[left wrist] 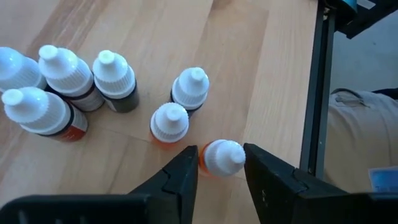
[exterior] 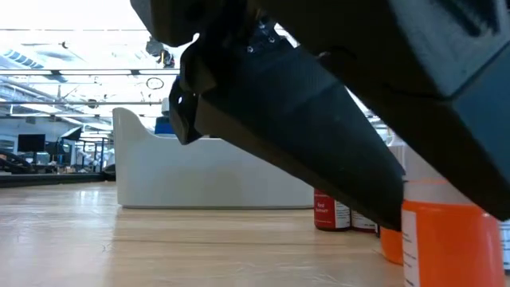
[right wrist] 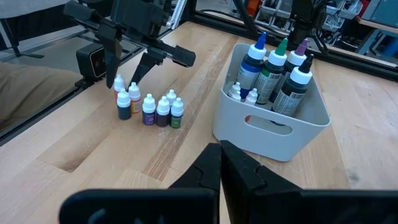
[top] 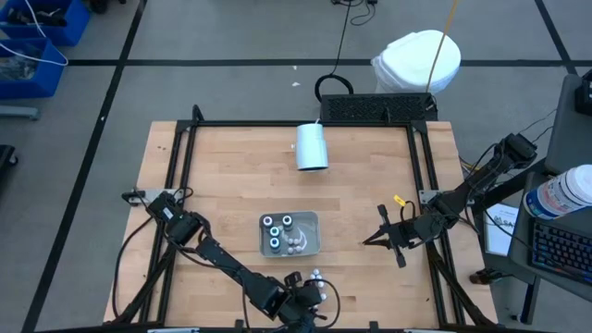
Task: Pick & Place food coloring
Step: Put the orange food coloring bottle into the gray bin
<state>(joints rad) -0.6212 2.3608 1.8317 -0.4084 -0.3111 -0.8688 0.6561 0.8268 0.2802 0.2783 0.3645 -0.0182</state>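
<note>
1. Wooden table [top: 231,176] carries everything we work with, framed by black rails.
2. Our left gripper [left wrist: 221,163] is low at the near edge, its jaws narrowed around a small orange food coloring bottle [left wrist: 222,157]; whether they touch it yet we cannot tell.
3. Other white-capped bottles [left wrist: 68,87] stand just beside it on the wood.
4. At the centre, a grey bin [right wrist: 273,124] holds taller bottles [right wrist: 273,68].
5. Our right gripper [right wrist: 221,163] hovers right of the bin, jaws pressed together, empty.
</note>
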